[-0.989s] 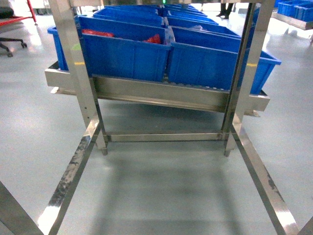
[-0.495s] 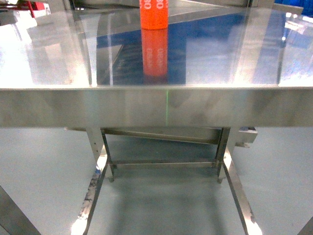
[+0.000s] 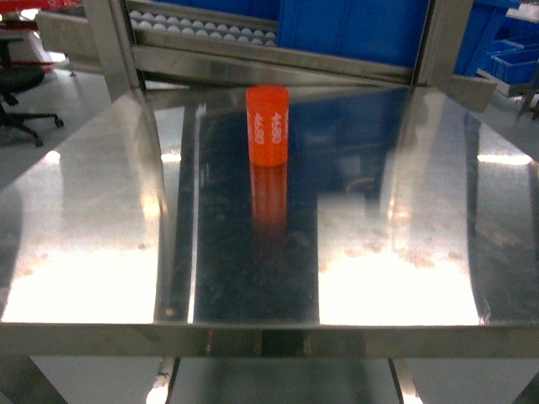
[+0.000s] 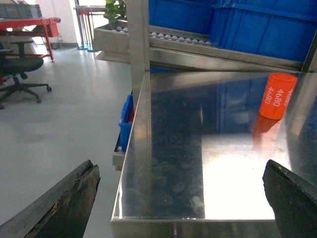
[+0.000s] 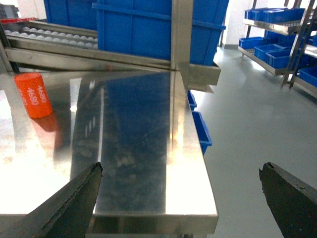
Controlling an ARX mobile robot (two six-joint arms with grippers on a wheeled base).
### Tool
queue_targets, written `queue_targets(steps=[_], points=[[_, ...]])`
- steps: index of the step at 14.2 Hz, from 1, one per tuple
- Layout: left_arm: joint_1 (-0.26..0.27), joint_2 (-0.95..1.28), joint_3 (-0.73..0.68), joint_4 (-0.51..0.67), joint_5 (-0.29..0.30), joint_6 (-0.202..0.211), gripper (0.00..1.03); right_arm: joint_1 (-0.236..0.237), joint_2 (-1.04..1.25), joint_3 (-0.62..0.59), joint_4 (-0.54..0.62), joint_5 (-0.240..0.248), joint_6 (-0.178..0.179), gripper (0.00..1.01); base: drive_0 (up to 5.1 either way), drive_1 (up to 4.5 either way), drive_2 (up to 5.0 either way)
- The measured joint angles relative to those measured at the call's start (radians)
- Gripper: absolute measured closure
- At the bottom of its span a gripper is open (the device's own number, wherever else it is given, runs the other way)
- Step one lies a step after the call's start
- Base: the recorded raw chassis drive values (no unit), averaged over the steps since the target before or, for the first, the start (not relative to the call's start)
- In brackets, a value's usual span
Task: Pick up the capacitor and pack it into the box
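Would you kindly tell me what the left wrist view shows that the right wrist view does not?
Only the left wrist view shows the office chair and open left hand. Only the right wrist view shows the blue-bin shelves and open right hand. Both show the capacitor upright on the steel table, with blue bins behind.

I see a polished steel table (image 3: pixel 101 252), mirror-glossy, with faint smudges and scuffs. The orange cylinder (image 3: pixel 267 124) on it looks smooth, matt plastic with white printing. Blue bins (image 5: pixel 148 29) behind are glossy plastic. My left gripper's fingers (image 4: pixel 59 203) look dark, rough, worn.
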Motion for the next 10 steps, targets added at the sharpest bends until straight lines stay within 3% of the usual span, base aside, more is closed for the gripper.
queue_targets(steps=[10], points=[[0.0, 0.0, 0.0, 0.0, 0.001, 0.001, 0.05, 0.0, 0.0, 0.0, 0.0, 0.0, 0.001, 0.03, 0.0, 0.0, 0.0]])
